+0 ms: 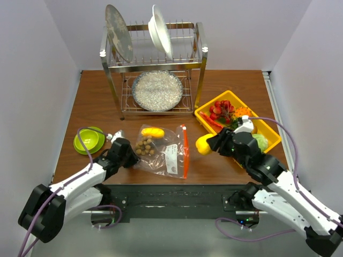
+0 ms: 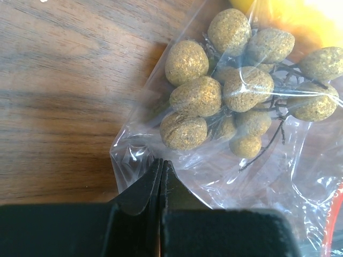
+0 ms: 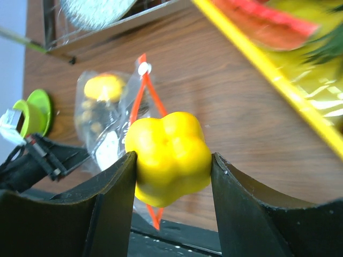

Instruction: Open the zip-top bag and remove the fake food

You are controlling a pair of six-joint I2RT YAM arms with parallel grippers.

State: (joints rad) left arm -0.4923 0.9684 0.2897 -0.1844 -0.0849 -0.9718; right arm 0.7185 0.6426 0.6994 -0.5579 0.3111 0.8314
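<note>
- The right gripper (image 3: 172, 157) has its two fingers clamped on the yellow bell pepper (image 3: 167, 140), one pad pressed against each side. The pepper fills the whole gap between them and is outside the bag.
- The zip-top bag (image 1: 163, 152) lies on the wooden table (image 1: 96, 101), off to the left of the right fingers, well short of touching them.
- Its orange-red zipper strip (image 1: 185, 151) is the edge nearest the held pepper. In the right wrist view the strip's two halves spread apart, so the mouth stands open.
- The left gripper (image 2: 161, 167) has its fingers pressed together with no gap showing. Their tips sit on the bag's crinkled corner at the end opposite the zipper, and the clear film there appears nipped between them.
- Just ahead of the left fingertips, inside the bag, lies the cluster of small brown balls (image 2: 225, 101) on thin dark stems.
- Past the cluster, farther from those fingertips and also inside the bag, is the yellow-orange mango (image 2: 289, 16).
- A white label (image 1: 172, 159) sits on the bag between the left fingertips and the zipper strip.
- The yellow tray (image 1: 213, 102) stands to the right of the right fingers, apart from the pepper. It holds red pieces (image 1: 221, 110), and a pale green cabbage (image 1: 261, 142) lies behind the gripper body.
- A green bowl (image 1: 88, 140) sits to the left of the left gripper.
- A metal dish rack (image 1: 155, 64) stands well beyond both pairs of fingers.
</note>
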